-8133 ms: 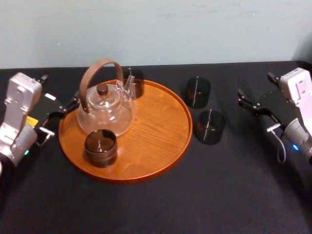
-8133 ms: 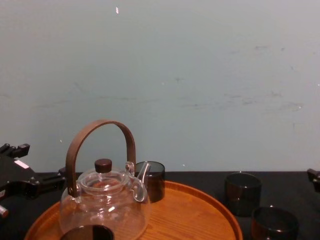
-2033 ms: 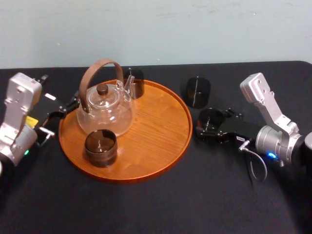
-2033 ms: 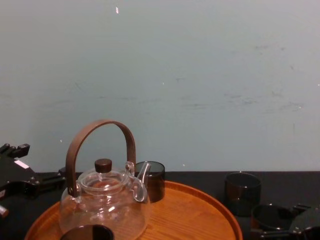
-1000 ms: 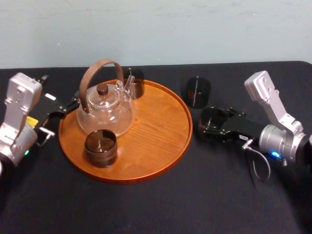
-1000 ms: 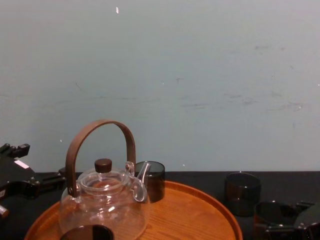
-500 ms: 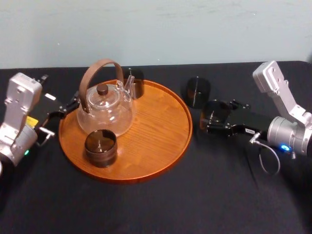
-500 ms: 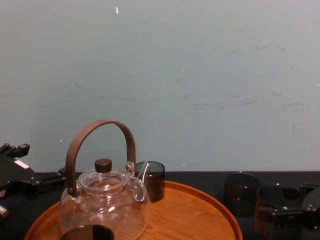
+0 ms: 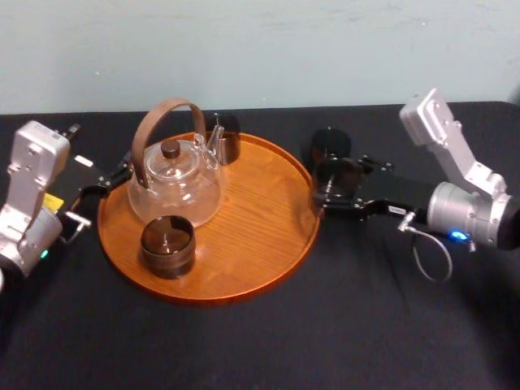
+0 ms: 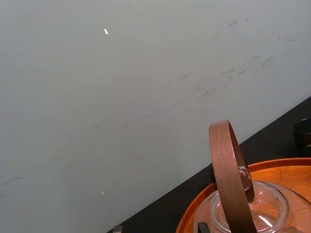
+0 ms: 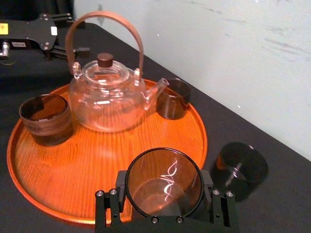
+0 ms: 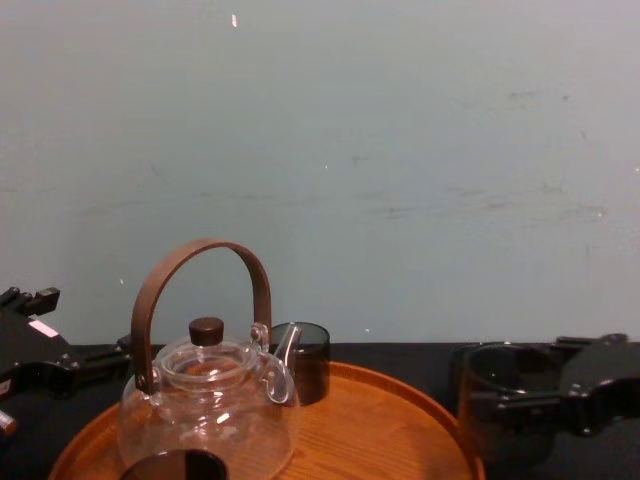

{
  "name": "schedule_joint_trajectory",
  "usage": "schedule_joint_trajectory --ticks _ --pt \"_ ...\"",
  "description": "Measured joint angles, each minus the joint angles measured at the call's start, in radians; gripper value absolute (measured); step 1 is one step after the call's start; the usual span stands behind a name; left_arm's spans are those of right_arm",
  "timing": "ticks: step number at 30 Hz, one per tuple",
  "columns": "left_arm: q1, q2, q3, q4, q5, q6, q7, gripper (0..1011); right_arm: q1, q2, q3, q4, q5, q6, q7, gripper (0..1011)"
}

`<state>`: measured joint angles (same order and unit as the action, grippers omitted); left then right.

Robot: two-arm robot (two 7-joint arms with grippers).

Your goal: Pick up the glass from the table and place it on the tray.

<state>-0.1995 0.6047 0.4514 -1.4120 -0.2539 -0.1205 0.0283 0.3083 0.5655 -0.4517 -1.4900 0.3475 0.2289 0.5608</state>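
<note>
One glass [image 11: 164, 182] sat pinched between the two fingers of your right end effector [image 9: 340, 187], just right of centre in the head view, at the right rim of the tray [image 9: 244, 296]. You held it upright, mouth up, gripped by the sides. That hold looked sensible, since it left the base free to go straight down onto the wood. In the chest view it hung at the lower right, and its bottom seemed to be off the counter [image 9: 244, 349] and about level with the rim. The fingers were spread only as wide as the glass, one against each side of its wall, and they touched nothing else.

The teapot [image 9: 175, 175] filled the tray's upper left, with one dark glass [image 9: 168, 245] at the lower left and another [image 9: 223, 134] behind the spout. The bare right half therefore seemed the natural landing spot from that side. A fourth glass [image 9: 331, 145] stood on the counter just behind the held one. Your left end effector [image 9: 106, 183] sat parked at the left of the frame, beside the tray's left rim.
</note>
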Motion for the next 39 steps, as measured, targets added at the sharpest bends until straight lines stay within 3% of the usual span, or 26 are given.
schedule_joint_trajectory --ticks 18,39 --pt "0.0 0.0 0.0 0.0 0.0 0.0 0.0 1001 0.101 -0.099 -0.072 0.107 -0.025 -0.024 -0.009 905" --pt "0.0 0.0 0.0 0.0 0.0 0.0 0.0 1001 0.179 -0.204 -0.098 0.259 -0.061 -0.072 -0.038 905"
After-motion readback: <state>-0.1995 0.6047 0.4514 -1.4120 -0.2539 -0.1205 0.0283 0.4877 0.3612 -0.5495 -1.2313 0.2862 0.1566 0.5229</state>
